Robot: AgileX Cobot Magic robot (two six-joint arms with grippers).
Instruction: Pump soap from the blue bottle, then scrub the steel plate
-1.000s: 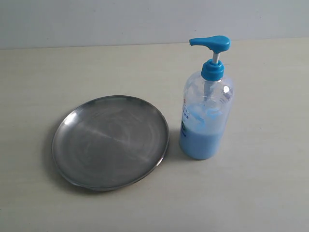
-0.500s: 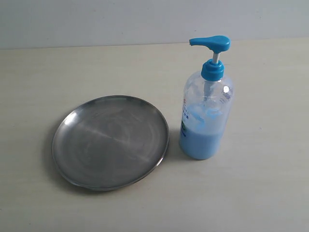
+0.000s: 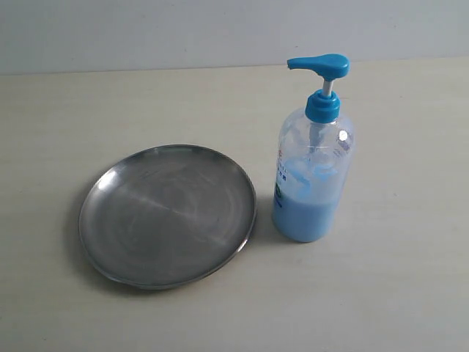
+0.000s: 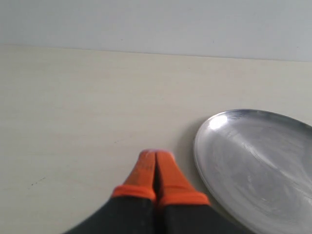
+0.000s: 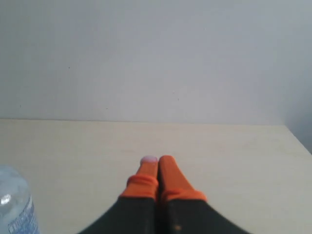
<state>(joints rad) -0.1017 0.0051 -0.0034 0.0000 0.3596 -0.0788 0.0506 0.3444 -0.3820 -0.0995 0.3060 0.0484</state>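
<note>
The steel plate (image 3: pixel 168 214) lies on the table at the left, shiny and scuffed. Beside its right rim stands the blue bottle (image 3: pixel 313 158), upright, with the soap (image 3: pixel 304 213) filling its lower part and the pump head (image 3: pixel 321 66) raised. Neither gripper shows in the exterior view. In the left wrist view my left gripper (image 4: pixel 156 157) is shut with nothing in it, close to the steel plate (image 4: pixel 258 163). My right gripper (image 5: pixel 157 162) is shut and empty over bare table, with the blue bottle (image 5: pixel 14 204) at the frame's edge.
A pale wooden table (image 3: pixel 396 286) carries everything. A plain light wall (image 3: pixel 220 33) runs along its far edge. The table's end (image 5: pixel 298 139) shows in the right wrist view.
</note>
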